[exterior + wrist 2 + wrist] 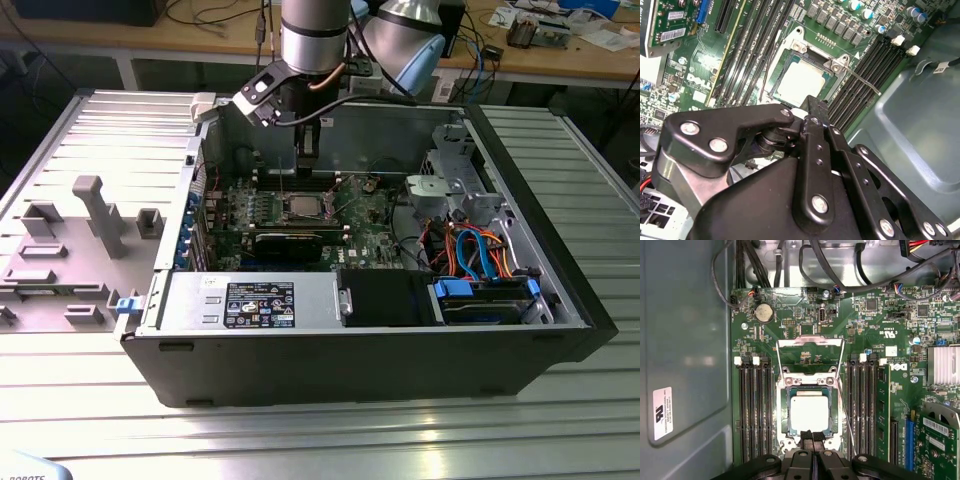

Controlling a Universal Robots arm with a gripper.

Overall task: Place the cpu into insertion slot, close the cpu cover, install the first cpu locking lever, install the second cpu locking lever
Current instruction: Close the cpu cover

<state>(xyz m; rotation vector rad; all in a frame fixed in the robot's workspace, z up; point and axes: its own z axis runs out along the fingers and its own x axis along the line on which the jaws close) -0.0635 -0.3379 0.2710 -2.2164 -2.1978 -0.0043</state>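
The cpu [810,412] lies flat in the insertion slot [784,412], its pale silver face up; the second wrist view also shows the cpu [802,82] seated there. The cpu cover [810,342] stands swung open beside the socket, with green board visible through its cut-out. A thin wire locking lever [846,412] juts free beside the socket, and the same lever [864,81] shows in the second wrist view. My gripper [813,436] hovers over the socket's near edge, fingers shut with nothing between them. In the exterior view the gripper [308,155] hangs just above the socket [303,207].
Black memory slots [755,410] flank the socket on both sides. A black expansion card [288,243] lies just in front of it. The grey case wall [685,340] rises close by. Drive bays with orange and blue cables [480,250] fill the case towards the exterior view's right.
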